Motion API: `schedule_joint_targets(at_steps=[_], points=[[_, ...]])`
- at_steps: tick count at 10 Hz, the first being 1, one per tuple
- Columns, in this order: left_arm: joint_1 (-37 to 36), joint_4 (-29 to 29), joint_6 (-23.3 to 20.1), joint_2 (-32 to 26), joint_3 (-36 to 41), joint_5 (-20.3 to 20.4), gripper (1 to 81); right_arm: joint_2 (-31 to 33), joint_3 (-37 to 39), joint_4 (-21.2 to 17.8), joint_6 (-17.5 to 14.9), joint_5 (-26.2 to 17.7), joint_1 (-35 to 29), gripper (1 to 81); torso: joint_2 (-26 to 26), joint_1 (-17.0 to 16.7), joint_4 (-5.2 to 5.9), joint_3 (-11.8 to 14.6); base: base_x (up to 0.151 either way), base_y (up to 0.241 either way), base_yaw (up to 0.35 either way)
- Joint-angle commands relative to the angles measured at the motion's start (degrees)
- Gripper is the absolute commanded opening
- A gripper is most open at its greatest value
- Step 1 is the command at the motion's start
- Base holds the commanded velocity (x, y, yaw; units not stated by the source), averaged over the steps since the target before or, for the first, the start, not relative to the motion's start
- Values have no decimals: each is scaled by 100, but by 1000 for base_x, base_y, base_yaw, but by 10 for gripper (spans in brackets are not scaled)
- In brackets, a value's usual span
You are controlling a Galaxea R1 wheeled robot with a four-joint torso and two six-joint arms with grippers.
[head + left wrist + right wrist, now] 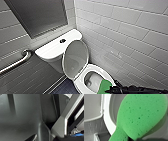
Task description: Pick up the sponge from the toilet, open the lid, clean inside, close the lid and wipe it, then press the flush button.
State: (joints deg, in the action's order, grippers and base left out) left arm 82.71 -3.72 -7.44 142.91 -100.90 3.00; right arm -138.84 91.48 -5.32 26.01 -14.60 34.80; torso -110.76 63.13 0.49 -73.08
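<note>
In the head view the toilet (82, 75) sits centre frame with its lid (75, 58) tipped up against the tank, so the bowl is open for cleaning. The flush button (62, 40) sits on the tank top, above the lid. A grab bar (23, 57) runs along the left wall. At the lower right my right gripper (111, 89) reaches in low and nearly level from the frame's right edge. It holds the sponge (103, 86) over the bowl's near rim, as I judge it, ready to scrub inside.

The left wrist view gives me grey panels and robot parts. A dark tip at the lower edge may belong to the left gripper (32, 138). Its jaws are fully open.

In the right wrist view the sponge is broad across the middle and right of the frame. It is pinched narrow at the bottom, where the right jaws grip it. The white seat (107, 121) curves behind it on the left.
</note>
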Motion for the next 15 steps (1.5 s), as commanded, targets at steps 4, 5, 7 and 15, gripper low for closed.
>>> schedule_joint_targets(at_steps=[4, 5, 7, 15], points=[[22, -24, -47, -52, 167, -432, 811, 1846, -1404, 75, 44, -166, -144, 10, 0, 0, 0, 0, 0, 0, 0], [30, -24, -47, -25, 158, -432, 811, 1971, -1546, 74, 44, -148, -188, 10, 0, 0, 0, 0, 0, 0, 0], [22, -24, -56, -8, 150, -432, 811, 1761, -1740, 31, 53, -86, -538, 10, 0, 0, 0, 0, 0, 0, 0], [4, -15, -30, -34, 150, -432, 811, -1386, 378, 74, 440, -429, -1823, 10, -2, 0, 0, 0, 0, 0, 0]])
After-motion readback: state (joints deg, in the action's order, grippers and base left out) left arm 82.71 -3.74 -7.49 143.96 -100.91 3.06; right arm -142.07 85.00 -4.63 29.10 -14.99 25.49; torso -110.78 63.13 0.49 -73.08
